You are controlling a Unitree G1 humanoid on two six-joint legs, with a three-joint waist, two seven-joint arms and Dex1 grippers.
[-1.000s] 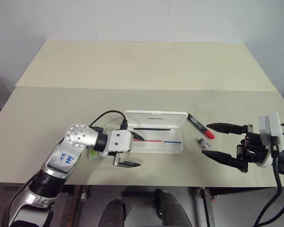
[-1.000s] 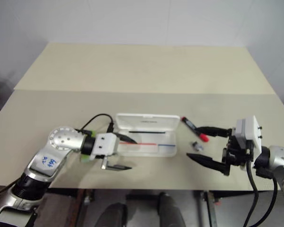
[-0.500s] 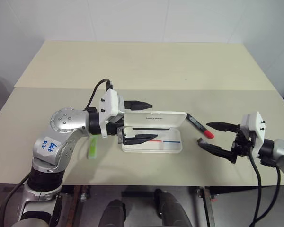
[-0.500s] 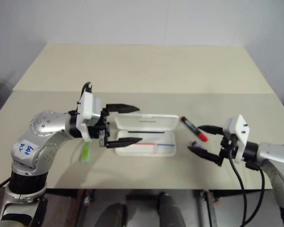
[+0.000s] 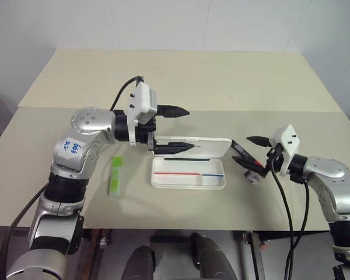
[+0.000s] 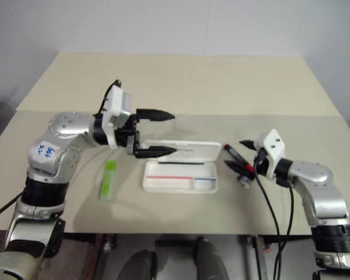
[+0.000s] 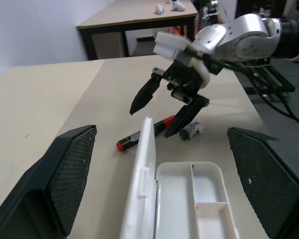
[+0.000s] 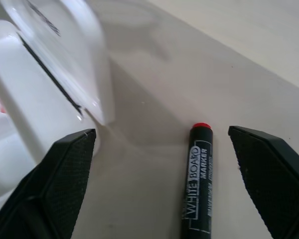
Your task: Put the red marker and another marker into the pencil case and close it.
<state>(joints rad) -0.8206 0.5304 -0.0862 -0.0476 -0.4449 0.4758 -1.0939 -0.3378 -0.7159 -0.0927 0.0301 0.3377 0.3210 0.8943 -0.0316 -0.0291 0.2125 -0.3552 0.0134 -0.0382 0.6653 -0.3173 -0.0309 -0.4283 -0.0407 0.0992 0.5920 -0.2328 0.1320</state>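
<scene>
Beige tabletop (image 5: 181,81), made of two boards joined along a seam, stands against pale walls.

Pencil case (image 5: 188,172): white hard plastic, lying open near the front edge of the table. Its lid (image 5: 193,147) stands tilted up along the far side, small dark lettering on its face. A red stripe and a blue stripe show inside the tray, whose compartments hold no marker.

Green highlighter (image 5: 115,174): flat on the table, just to the left of the case, apart from it, lengthwise toward the front edge.

Red marker (image 8: 198,184): dark barrel with "WHITE BOARD MARKER" printed in white and a red end, lying on the table to the right of the case, close to the lid's corner but not touching it. A small grey piece (image 7: 191,131) lies beside it.

Left gripper (image 5: 181,127): raised above the table at the lid's left end, pointing across toward the right. Jaws spread wide, nothing between them; the lower finger lies in front of the lid, contact cannot be confirmed.

Right gripper (image 5: 248,151): low over the table at the marker, pointing toward the case. Jaws spread wide, one finger on either side of the marker, not gripping it.
</scene>
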